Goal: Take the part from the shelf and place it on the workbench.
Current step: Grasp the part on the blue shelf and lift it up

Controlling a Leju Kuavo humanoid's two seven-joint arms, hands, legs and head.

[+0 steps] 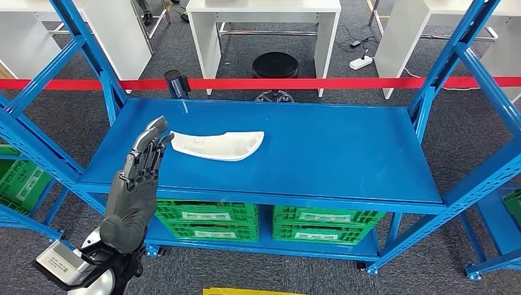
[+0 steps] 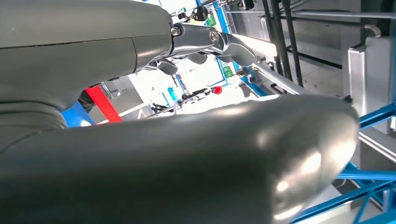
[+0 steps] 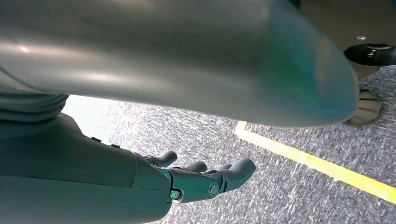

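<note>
- I see the white curved plastic part [image 1: 219, 145] lying flat on the top deck of the blue metal shelf [image 1: 319, 153], toward its left half, nothing gripping it.
- My left hand [image 1: 138, 184], dark grey and many-fingered, is raised in front of the shelf's left front edge, fingers stretched out and close together, pointing up toward the part's left end.
- From the head view its fingertips [image 1: 156, 132] overlap the deck just beside the part's left tip; I cannot tell whether they touch it.
- That hand is released, holding nothing.
- In the right wrist view my right hand [image 3: 205, 179] hangs over grey carpet [image 3: 280, 186], fingers loosely curved and apart, with nothing in them.
- A yellow floor line [image 3: 322, 164] runs across the carpet near it.
- Green plastic crates [image 1: 264, 221] sit on the shelf's lower level.
- A red barrier tape [image 1: 295, 83] stretches behind the shelf, with white tables [image 1: 264, 24] beyond it.
- A black round stool [image 1: 276, 63] stands under the middle table.
</note>
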